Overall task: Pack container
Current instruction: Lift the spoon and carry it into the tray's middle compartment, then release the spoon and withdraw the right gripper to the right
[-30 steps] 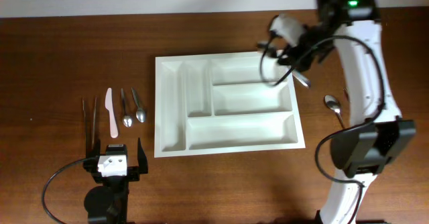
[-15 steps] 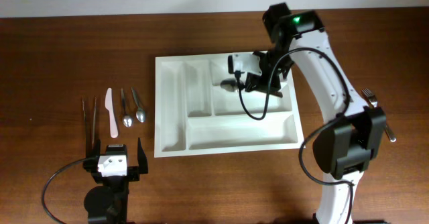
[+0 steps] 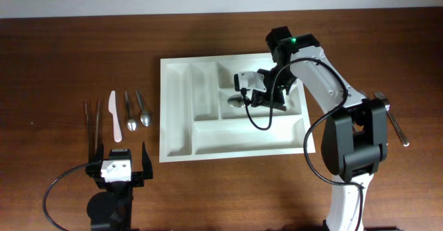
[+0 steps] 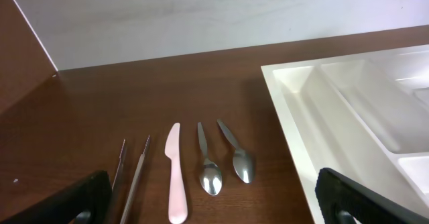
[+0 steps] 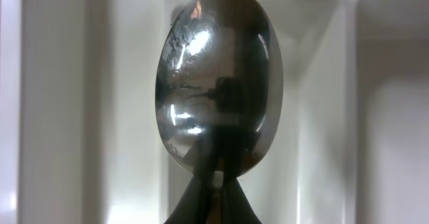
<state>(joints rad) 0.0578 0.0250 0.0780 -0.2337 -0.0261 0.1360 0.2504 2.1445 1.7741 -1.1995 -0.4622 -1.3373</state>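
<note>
Overhead, the container (image 3: 166, 113), a white tray with two narrow upright compartments at its left and three long ones stacked at its right, is seen lying flat at the middle of the brown table (image 3: 62, 58); the right gripper (image 3: 245, 97) is held over the left end of the middle long compartment, and it is clamped on the handle of a spoon (image 3: 234, 101) whose bowl points toward the narrow compartments; whether the bowl touches the compartment floor cannot be told. In the right wrist view the spoon's bowl (image 5: 218, 83) fills the frame, its neck pinched between the dark fingertips (image 5: 201, 207) at the bottom edge, with white divider walls blurred behind it. The left gripper (image 3: 119, 158) is parked near the front left of the table, close to the tray's front left corner, its jaws spread wide with nothing between them. Just beyond it, left of the container, a pair of chopsticks (image 4: 131, 177), a pink knife (image 4: 174, 180) and two small spoons (image 4: 209, 170) are laid side by side. A fork (image 3: 392, 119) is seen on the table at the far right, beside the right arm.
</note>
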